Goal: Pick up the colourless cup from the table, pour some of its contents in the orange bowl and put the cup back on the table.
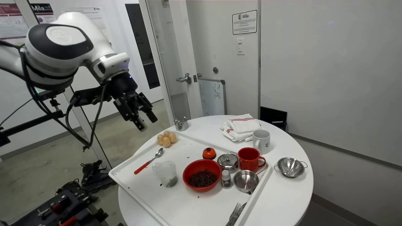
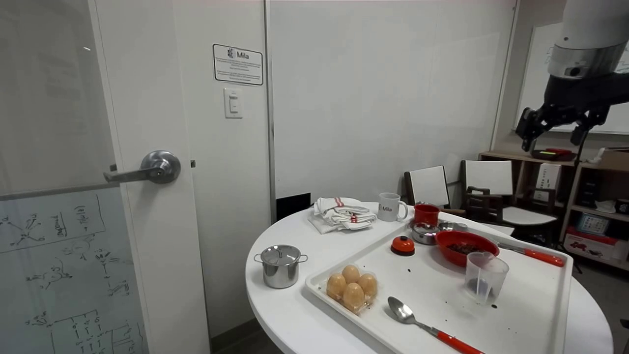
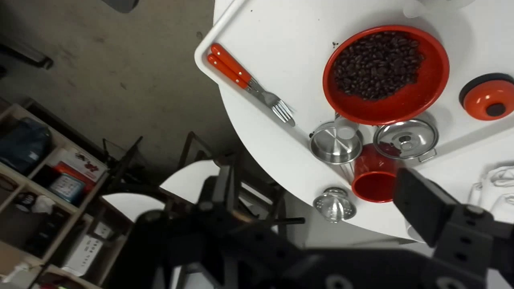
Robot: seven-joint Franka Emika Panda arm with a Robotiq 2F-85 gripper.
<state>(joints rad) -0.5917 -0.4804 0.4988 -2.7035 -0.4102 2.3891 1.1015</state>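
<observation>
We saw the black end effector (image 1: 147, 121) poised high, its 2 jaws spread wide around nothing. The small, clear plastic cup (image 2: 486, 276) stood just beside the round orange-red bowl (image 1: 202, 165) on the rectangular white tray (image 1: 179, 205), inward from the edge near the red-handled metal spoon (image 1: 148, 163). We judged the cup light, smooth and easily squashed, wanting a gentle hold on opposite walls below its rim.

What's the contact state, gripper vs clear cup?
Apart. Both exterior views show the open gripper hanging higher than the clear cup, a plain gap between them.
</observation>
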